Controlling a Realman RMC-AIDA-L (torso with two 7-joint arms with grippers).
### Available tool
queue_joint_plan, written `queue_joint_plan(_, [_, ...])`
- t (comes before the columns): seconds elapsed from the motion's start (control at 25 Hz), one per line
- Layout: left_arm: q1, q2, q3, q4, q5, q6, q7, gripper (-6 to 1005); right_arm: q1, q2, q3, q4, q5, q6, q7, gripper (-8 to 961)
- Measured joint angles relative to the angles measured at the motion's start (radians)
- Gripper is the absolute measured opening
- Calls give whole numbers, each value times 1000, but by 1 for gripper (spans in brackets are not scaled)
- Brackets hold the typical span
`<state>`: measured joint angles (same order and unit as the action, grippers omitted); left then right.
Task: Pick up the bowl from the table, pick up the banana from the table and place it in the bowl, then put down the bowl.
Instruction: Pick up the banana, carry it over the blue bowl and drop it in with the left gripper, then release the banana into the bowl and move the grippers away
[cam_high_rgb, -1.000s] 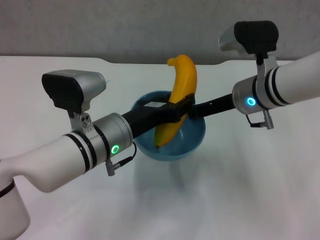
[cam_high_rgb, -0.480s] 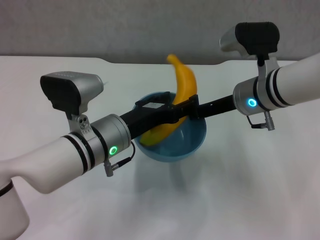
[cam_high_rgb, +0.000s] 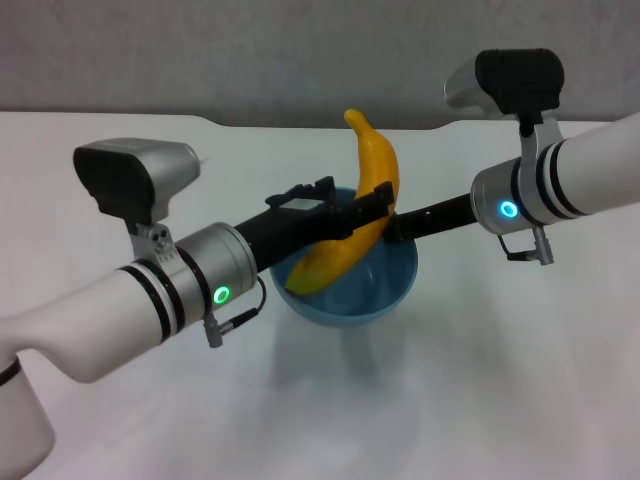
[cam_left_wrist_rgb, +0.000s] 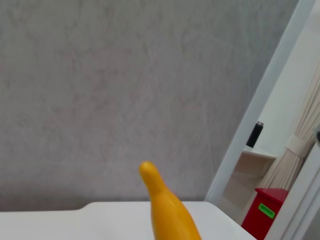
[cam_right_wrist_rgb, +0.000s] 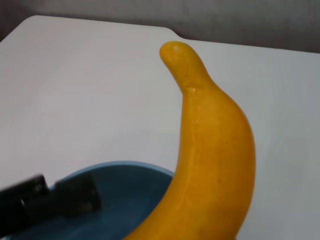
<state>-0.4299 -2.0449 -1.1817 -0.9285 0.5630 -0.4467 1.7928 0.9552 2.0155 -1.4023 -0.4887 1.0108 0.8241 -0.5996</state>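
Observation:
The light-blue bowl (cam_high_rgb: 385, 285) hangs a little above the white table (cam_high_rgb: 520, 380), its shadow on the surface below. My right gripper (cam_high_rgb: 392, 226) reaches in from the right and is shut on the bowl's right rim. The yellow banana (cam_high_rgb: 375, 170) leans steeply in the bowl, lower end inside at the left, stem end high over the far rim. My left gripper (cam_high_rgb: 372, 203) comes across the bowl from the left and is open at the banana's middle. The left wrist view shows only the banana's upper end (cam_left_wrist_rgb: 167, 210). The right wrist view shows the banana (cam_right_wrist_rgb: 215, 150) over the bowl (cam_right_wrist_rgb: 125, 200).
The table's far edge has a shallow notch (cam_high_rgb: 300, 122) behind the bowl, with a grey wall beyond it. Both forearms reach in above bowl height, meeting over the bowl. A dark finger (cam_right_wrist_rgb: 50, 200) of the left gripper lies over the bowl in the right wrist view.
The banana has tipped from nearly upright to a slant, its lower end swinging left inside the bowl. The left gripper opened. The bowl and right gripper shifted slightly right.

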Motion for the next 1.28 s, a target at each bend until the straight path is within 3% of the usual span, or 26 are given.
queue_joint_plan(0.6, [43,9,-120,-66,8,-25,74,901,-17,-9,-3,20,-27,43,14,109])
queue_joint_plan(0.84, [51,11,-149,-67,10,-17,113,901,28,-16,2,22,-170,109,103,111])
queue_joint_plan(1.28, [77,11,-193,-62,10,-15,152,901,31,-6,-9,29,-207,86,116,115])
